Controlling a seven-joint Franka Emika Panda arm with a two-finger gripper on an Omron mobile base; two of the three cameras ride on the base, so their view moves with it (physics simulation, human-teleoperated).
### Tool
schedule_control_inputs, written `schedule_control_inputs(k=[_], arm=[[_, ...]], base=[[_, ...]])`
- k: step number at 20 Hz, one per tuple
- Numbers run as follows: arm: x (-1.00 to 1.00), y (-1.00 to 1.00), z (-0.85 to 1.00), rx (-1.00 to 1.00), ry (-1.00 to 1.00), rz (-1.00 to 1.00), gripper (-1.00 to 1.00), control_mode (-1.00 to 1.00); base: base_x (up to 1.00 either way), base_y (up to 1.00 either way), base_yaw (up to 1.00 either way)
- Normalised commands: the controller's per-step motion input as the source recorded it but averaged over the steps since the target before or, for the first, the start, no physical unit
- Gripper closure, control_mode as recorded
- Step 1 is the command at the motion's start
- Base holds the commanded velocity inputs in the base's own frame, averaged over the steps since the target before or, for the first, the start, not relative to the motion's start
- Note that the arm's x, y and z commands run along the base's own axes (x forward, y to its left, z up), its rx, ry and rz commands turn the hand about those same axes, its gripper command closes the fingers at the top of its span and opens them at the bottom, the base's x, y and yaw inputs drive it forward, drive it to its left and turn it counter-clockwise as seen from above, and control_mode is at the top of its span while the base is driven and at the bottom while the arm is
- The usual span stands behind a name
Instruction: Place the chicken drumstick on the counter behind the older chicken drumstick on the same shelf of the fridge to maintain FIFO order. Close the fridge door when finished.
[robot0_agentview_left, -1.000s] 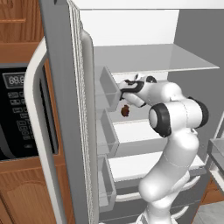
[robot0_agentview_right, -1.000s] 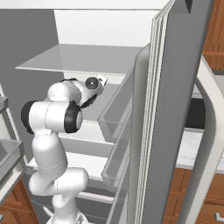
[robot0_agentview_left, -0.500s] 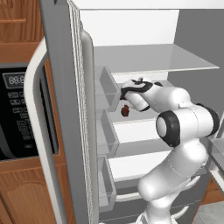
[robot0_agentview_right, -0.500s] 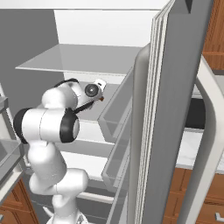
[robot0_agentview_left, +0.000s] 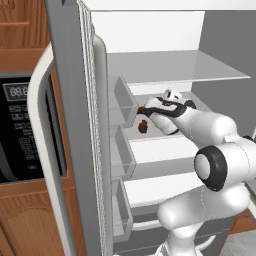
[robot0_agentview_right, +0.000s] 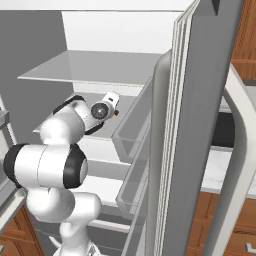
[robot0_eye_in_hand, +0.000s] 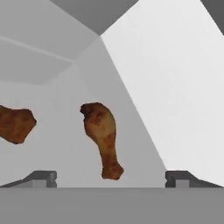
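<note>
Shelf (robot0_eye_in_hand: 65, 144) holds drumstick (robot0_eye_in_hand: 102, 136), bone toward gripper (robot0_eye_in_hand: 111, 177).

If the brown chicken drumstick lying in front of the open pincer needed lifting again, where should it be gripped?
Probably across the thick meaty end of the brown chicken drumstick, coming straight in along the hand view. It lies lengthwise between the fingertips, bone end nearest, so the pincer would span its width.

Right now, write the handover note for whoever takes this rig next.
Gripper: open, empty, inside the fridge above the lower shelf.
Drumsticks: one lies on the shelf just ahead of the fingertips, released; the other lies apart from it at the hand view's left edge.
Done: drumstick set on the shelf.
Left: check which lies behind, withdraw the arm, close the fridge doors.
</note>
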Motion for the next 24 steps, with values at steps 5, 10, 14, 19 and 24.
schedule_control_inputs(k=[5,10,14,19,24], arm=[[-0.55,0.00,0.75,0.00,0.08,-0.09,-1.00,-1.00],[-0.51,0.00,0.85,0.00,0.18,-0.10,-1.00,-1.00],[-0.55,0.00,0.71,0.01,0.25,-0.11,-1.00,-1.00],[-0.60,0.00,0.56,0.01,0.28,-0.10,-1.00,-1.00],[-0.88,0.00,0.10,0.03,0.09,-0.09,-1.00,-1.00]], base=[[0.00,0.00,0.00],[0.00,0.00,0.00],[0.00,0.00,0.00],[0.00,0.00,0.00],[0.00,0.00,0.00]])
